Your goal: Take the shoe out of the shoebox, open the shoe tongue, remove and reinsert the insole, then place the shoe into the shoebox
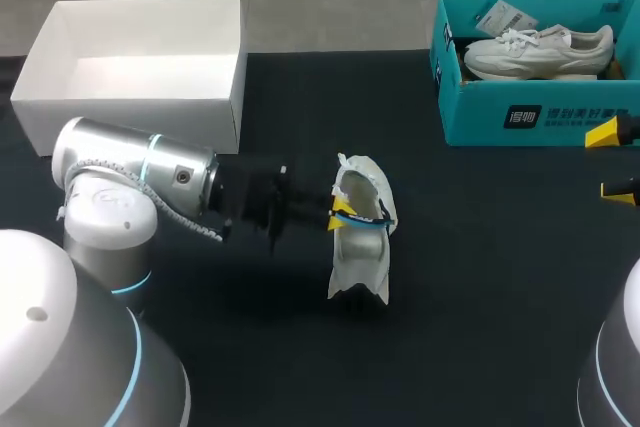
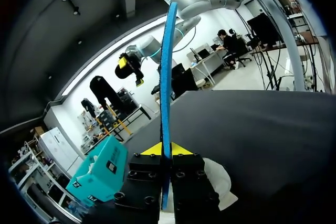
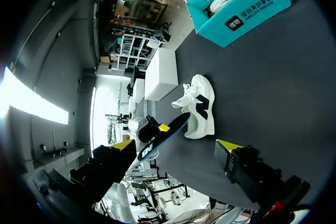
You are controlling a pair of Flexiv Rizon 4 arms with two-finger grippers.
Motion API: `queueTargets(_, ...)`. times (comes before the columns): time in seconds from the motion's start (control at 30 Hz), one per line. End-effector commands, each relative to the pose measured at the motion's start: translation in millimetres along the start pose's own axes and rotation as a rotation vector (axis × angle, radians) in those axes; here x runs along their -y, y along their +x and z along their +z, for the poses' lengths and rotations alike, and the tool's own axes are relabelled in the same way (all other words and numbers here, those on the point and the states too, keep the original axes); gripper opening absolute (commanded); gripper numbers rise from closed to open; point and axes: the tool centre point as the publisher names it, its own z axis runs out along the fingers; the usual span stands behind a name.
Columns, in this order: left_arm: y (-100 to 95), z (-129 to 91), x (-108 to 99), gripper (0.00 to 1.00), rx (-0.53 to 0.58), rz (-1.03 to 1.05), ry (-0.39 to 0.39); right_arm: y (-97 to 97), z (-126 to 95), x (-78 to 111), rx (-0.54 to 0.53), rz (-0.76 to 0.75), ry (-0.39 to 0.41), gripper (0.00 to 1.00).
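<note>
A white shoe (image 1: 360,247) lies on the dark table near the middle. My left gripper (image 1: 342,212) hovers just above it, shut on a blue insole (image 1: 368,223). In the left wrist view the insole (image 2: 167,77) stands edge-on, pinched between the yellow tips of my left gripper (image 2: 164,149), with the shoe (image 2: 220,179) below. The right wrist view shows the shoe (image 3: 200,106), the insole (image 3: 160,137) and the teal shoebox (image 3: 236,3). My right gripper (image 1: 612,161) stands open and empty at the table's right edge, near the shoebox (image 1: 530,112); its fingers (image 3: 228,148) are wide apart.
A second white shoe (image 1: 540,47) and a tag lie inside the teal shoebox at the back right. A white open box (image 1: 130,97) stands at the back left. Bare dark table lies between the shoe and my right gripper.
</note>
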Motion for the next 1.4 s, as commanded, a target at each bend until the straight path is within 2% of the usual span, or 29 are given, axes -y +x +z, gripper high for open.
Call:
queueTargets(0.03, -2.4, -11.8, 18.3, 0.0, 0.016, 0.017, -0.003, 0.6, -4.3, 10.7, 0.004, 0.001, -0.017, 1.0)
queueTargets(0.17, -2.8, -19.0, 20.1, 0.0, 0.005, 0.02, -0.017, 0.6, -4.3, 10.7, 0.004, 0.001, -0.017, 1.0)
queueTargets(0.37, 2.6, -29.2, 10.8, 0.0, -0.001, -0.016, -0.029, 0.6, -4.3, 10.7, 0.004, 0.001, -0.017, 1.0)
queueTargets(0.7, 7.8, -13.7, -21.3, 0.0, 0.0, -0.048, -0.043, 0.6, -4.3, 10.7, 0.004, 0.001, -0.017, 1.0)
queueTargets(0.93, 10.6, -11.9, -23.1, 0.0, -0.02, -0.065, -0.065, 0.6, -4.3, 10.7, 0.004, 0.001, -0.017, 1.0)
queueTargets(1.03, 7.9, -16.1, -12.7, 0.0, -0.021, -0.059, -0.063, 0.6, -4.3, 10.7, 0.004, 0.001, -0.017, 1.0)
queueTargets(1.2, -4.1, -20.7, 17.7, 0.0, 0.004, -0.033, 0.001, 0.6, -4.3, 10.7, 0.004, 0.001, -0.017, 1.0)
queueTargets(1.4, -7.8, -4.2, 33.2, 0.0, 0.005, -0.002, 0.056, 0.6, -4.3, 10.7, 0.004, 0.001, -0.017, 1.0)
